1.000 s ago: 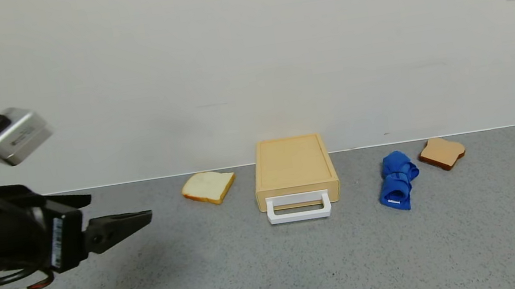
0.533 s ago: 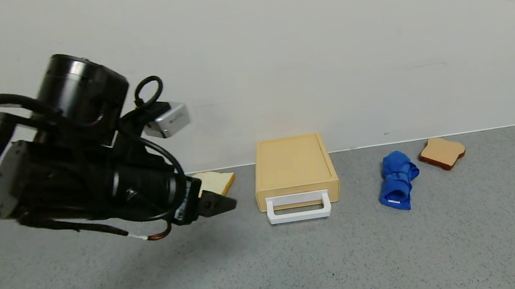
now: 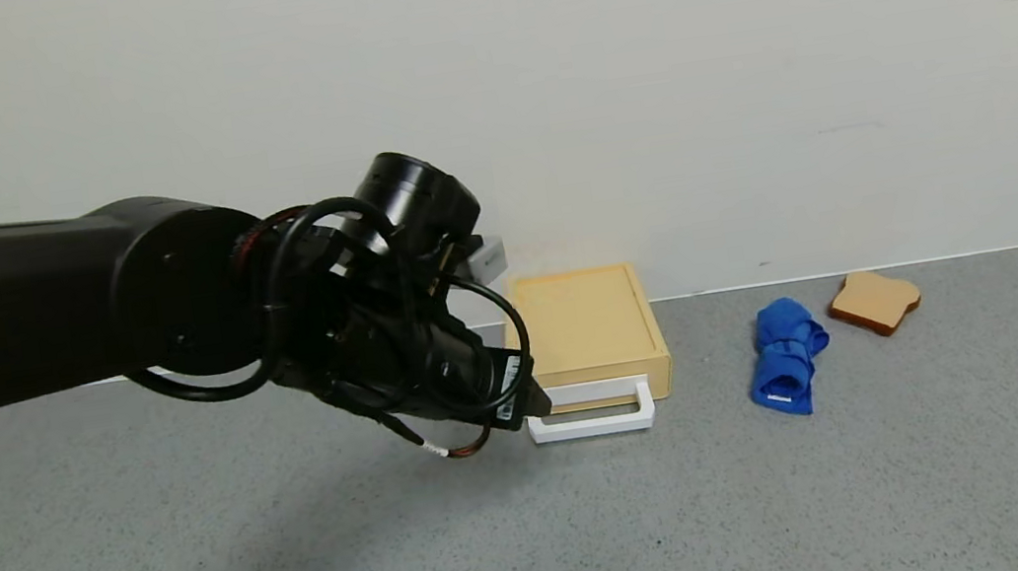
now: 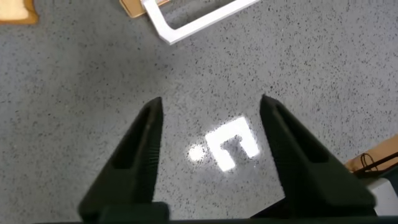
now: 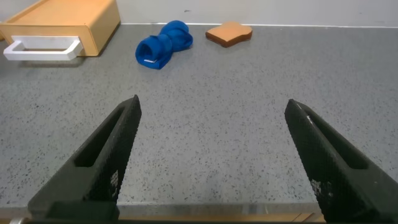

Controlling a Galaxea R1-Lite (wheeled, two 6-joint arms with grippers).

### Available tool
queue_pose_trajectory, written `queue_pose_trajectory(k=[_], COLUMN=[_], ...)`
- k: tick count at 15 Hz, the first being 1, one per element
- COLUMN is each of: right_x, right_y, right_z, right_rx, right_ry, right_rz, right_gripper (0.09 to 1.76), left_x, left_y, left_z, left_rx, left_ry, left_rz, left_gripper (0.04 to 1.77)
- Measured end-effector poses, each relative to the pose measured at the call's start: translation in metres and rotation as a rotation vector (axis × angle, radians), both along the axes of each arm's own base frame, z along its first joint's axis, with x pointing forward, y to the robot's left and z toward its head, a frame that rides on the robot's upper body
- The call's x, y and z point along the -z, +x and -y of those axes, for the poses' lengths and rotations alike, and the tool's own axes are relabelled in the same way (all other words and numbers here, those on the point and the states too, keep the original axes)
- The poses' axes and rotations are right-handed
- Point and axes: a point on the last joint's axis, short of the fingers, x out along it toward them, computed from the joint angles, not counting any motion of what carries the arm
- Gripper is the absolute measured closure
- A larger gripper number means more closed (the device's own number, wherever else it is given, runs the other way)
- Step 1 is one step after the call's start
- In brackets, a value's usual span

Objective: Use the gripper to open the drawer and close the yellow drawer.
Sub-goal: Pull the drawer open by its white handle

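Note:
The pale yellow-tan drawer box [image 3: 584, 325] sits against the back wall, its tray pushed in and its white loop handle [image 3: 593, 421] facing me. My left gripper [image 3: 538, 405] hovers just off the handle's left end. In the left wrist view the left gripper [image 4: 211, 106] is open and empty over bare counter, and the handle [image 4: 193, 18] lies a short way beyond the fingertips. My right gripper [image 5: 214, 106] is open and empty, high over the counter and well short of the drawer [image 5: 62, 25]. It is out of the head view.
A rolled blue cloth [image 3: 786, 356] and a brown toast slice [image 3: 874, 301] lie to the right of the drawer. A pale bread slice [image 4: 15, 9] lies to its left, hidden behind my left arm in the head view. The wall stands right behind the drawer.
My left arm has swung from the far left across the counter to the drawer's handle and now covers the pale bread slice. The drawer has not moved.

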Motion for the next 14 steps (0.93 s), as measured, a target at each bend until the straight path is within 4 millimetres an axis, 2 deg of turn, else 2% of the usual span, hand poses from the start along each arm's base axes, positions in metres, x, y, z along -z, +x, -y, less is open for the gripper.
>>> queue_pose_trajectory(k=[3,5,9,14], right_x=[0.0,0.0,0.0,0.0], right_y=[0.0,0.0,0.0,0.0], right_z=[0.0,0.0,0.0,0.0], right_rx=[0.0,0.0,0.0,0.0], right_ry=[0.0,0.0,0.001,0.001], right_rz=[0.0,0.0,0.0,0.0], right_gripper=[0.15,0.15,0.15,0.15], left_x=[0.007,0.005,0.004,0.033], left_y=[0.008,0.012,0.031,0.056], left_z=[0.014,0.022,0.043,0.071], left_rx=[-0.041,-0.086,-0.206,-0.257], left_ry=[-0.031,-0.059,-0.098,-0.153], left_rz=[-0.03,-0.061,-0.068,-0.035], left_gripper=[1.02,1.68,1.7,1.7])
